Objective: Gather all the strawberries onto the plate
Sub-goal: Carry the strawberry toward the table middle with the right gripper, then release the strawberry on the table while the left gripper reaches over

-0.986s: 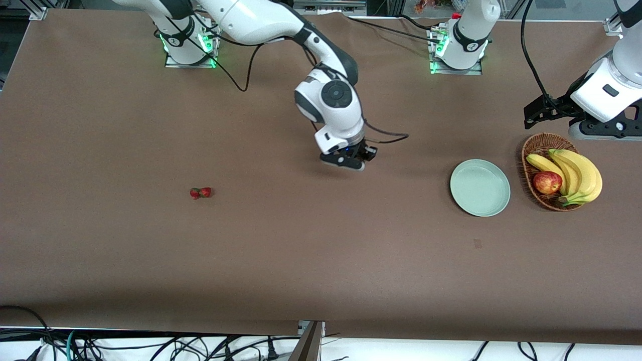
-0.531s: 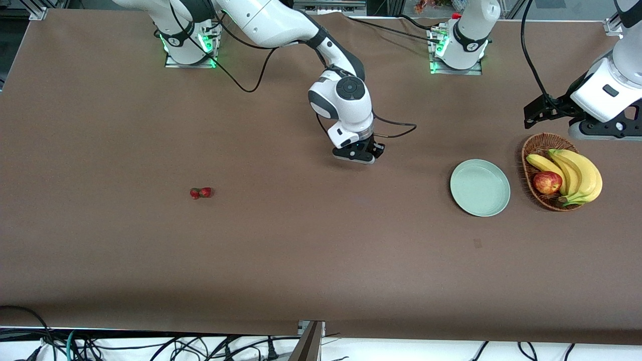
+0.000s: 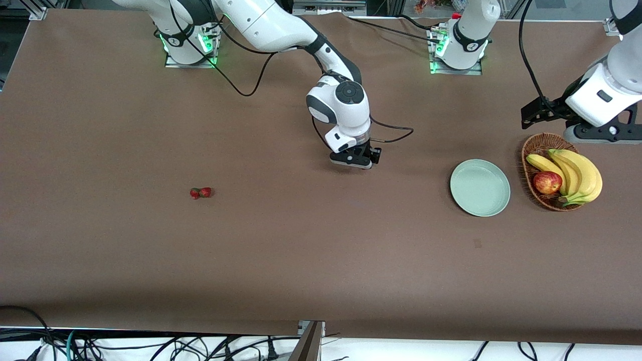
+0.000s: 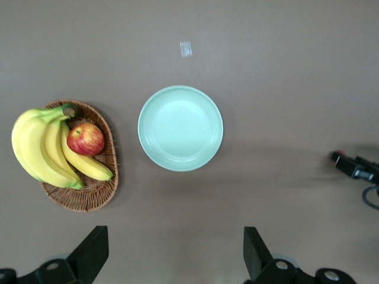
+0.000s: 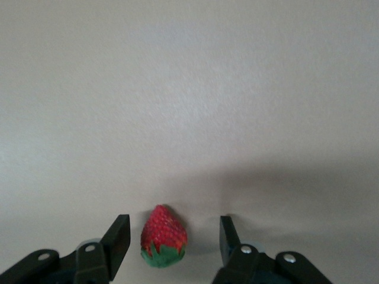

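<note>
My right gripper [image 3: 353, 159] is low over the middle of the table and open. One strawberry [image 5: 164, 236] lies on the table between its fingers [image 5: 118, 236], touching neither; the hand hides it in the front view. Two more strawberries [image 3: 200, 192] lie side by side toward the right arm's end. The mint-green plate [image 3: 480, 187] holds nothing; it also shows in the left wrist view [image 4: 180, 128]. My left gripper [image 3: 597, 134] hangs high near the basket, open and empty [image 4: 174, 242].
A wicker basket [image 3: 539, 145] with bananas [image 3: 577, 173] and a red apple [image 3: 547, 182] stands beside the plate at the left arm's end. A small pale mark [image 3: 477, 243] is on the table nearer the camera than the plate. Cables hang along the table's front edge.
My right gripper has come down a short way toward the table top and is still moving. My left hand has shifted slightly.
</note>
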Available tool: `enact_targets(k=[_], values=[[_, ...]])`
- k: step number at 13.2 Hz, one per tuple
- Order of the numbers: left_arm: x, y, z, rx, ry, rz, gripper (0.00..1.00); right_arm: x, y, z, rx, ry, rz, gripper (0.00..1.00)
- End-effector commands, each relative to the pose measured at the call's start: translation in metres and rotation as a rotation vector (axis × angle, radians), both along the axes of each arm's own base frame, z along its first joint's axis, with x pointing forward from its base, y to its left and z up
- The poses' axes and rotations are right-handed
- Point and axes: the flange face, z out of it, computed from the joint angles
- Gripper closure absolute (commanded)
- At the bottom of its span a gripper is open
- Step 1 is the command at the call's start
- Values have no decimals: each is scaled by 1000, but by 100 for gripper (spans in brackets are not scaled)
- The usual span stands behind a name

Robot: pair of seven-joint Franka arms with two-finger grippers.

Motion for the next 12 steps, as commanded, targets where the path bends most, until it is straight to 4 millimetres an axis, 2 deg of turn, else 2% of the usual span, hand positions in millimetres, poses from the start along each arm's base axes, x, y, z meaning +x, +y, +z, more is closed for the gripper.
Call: enact_targets(k=[1, 3, 4, 6, 7, 9, 12], values=[[12, -15, -35, -57, 115, -14, 0, 9, 2, 45, 11, -12, -11, 23], [15, -19, -66, -84, 191, -9, 0, 14, -4, 82, -9, -1, -17, 18], [19, -20, -88, -89, 233, -8, 0, 28, -17, 106, -15, 9, -40, 2], [22, -29, -115, -167, 271, 14, 0, 51, -47, 142, -54, 32, -26, 1], [20, -32, -128, -192, 277, 22, 0, 65, -68, 161, -71, 69, -8, 1], [12, -36, -159, -230, 255, 49, 0, 99, -124, 206, -45, 156, 56, 1], [-6, -90, -185, -214, 204, 71, 0, 128, -206, 249, -91, 251, 162, 1]])
